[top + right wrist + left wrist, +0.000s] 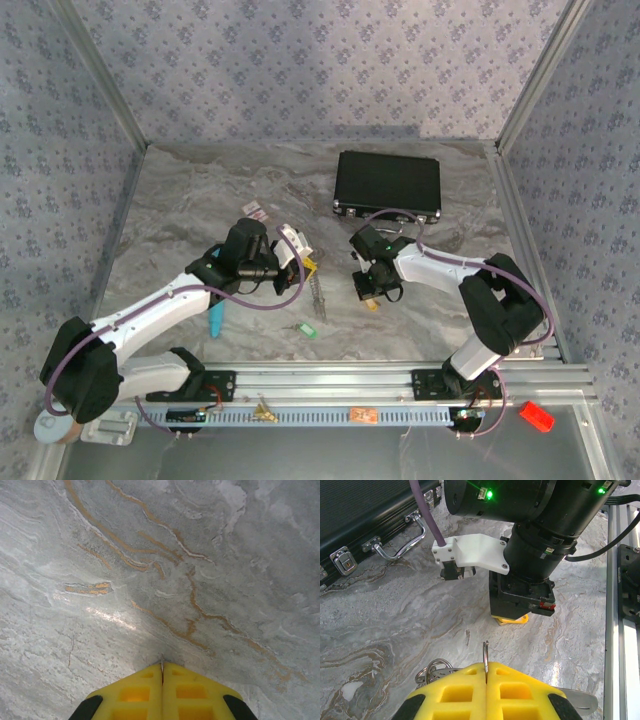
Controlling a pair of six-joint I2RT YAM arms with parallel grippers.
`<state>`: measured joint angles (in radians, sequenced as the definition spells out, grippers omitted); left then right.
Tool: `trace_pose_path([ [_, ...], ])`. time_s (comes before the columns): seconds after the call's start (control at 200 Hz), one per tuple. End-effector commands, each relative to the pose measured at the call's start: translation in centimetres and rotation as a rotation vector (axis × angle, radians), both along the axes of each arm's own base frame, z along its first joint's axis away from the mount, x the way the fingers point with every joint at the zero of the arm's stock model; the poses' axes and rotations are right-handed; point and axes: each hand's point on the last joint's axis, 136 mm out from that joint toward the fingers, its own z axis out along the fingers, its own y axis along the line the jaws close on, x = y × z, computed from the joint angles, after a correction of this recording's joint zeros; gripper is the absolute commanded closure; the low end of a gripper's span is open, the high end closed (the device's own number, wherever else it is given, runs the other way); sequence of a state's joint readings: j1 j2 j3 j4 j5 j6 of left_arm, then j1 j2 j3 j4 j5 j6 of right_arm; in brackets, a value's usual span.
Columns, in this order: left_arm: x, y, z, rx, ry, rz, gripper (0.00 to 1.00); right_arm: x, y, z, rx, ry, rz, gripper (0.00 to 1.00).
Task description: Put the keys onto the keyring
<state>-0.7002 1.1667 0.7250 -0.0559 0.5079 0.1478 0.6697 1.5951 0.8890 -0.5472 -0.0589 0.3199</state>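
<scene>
Left wrist, 6 o'clock: hold keyring [485, 652] steady in shut left gripper [485, 669]. Bring shut right gripper [512, 621], pinching a thin sliver [161, 661], maybe 1 key, from 12 o'clock; thread slowly.

The worktop [200, 555] is grey marble veined with orange-brown. The case [388, 182] is black, the pincer pads [475, 680] yellow, one key [307, 329] green, the pen [215, 322] teal.

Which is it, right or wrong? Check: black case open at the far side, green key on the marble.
Wrong: the black case is shut, per the top external view. It does lie at the far side, with the green key on the marble.
</scene>
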Motion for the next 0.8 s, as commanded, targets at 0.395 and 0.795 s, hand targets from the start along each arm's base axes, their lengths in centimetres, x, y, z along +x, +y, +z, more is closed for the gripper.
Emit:
trace_pose_path([
  [0.395, -0.2, -0.1, 1.5, -0.072, 0.068, 0.041, 1.00, 0.5, 2.6, 10.4, 0.157, -0.521, 0.419, 1.00],
  [0.795, -1.6, -0.5, 2.1, -0.104, 0.178, 0.032, 1.00, -2.9, 5.7, 16.8, 0.277, -0.826, 0.869, 1.00],
])
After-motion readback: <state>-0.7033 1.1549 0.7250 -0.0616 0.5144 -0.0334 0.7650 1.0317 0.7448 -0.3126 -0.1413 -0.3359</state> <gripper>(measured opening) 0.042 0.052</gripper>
